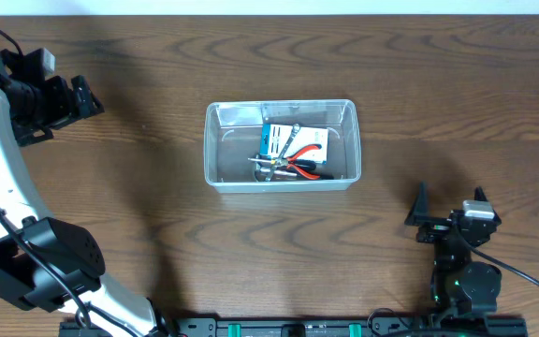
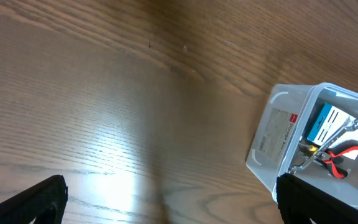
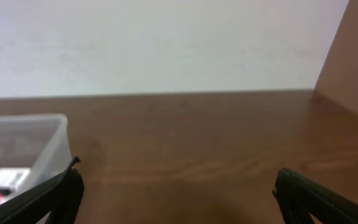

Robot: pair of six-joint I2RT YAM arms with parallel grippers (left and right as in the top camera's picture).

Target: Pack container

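Observation:
The clear plastic container (image 1: 215,150) stands in the middle of the table. Inside it lie a blue-and-white box (image 1: 282,139), red-handled pliers (image 1: 307,168) and a metal wrench (image 1: 268,166). My left gripper (image 1: 90,97) hovers far to the container's left, open and holding nothing. In the left wrist view the left gripper (image 2: 173,208) spans bare wood, and the container (image 2: 277,134) shows at the right with the pliers (image 2: 339,155) in it. My right gripper (image 1: 445,211) hovers near the front right, open and holding nothing. In the right wrist view the right gripper (image 3: 179,202) is wide apart, with the container's corner (image 3: 50,144) at the left.
The wooden table (image 1: 419,84) runs to a pale wall (image 3: 166,43) at the back. The left arm's white body (image 1: 7,187) fills the left side. The arm bases and a black rail (image 1: 298,328) line the front edge.

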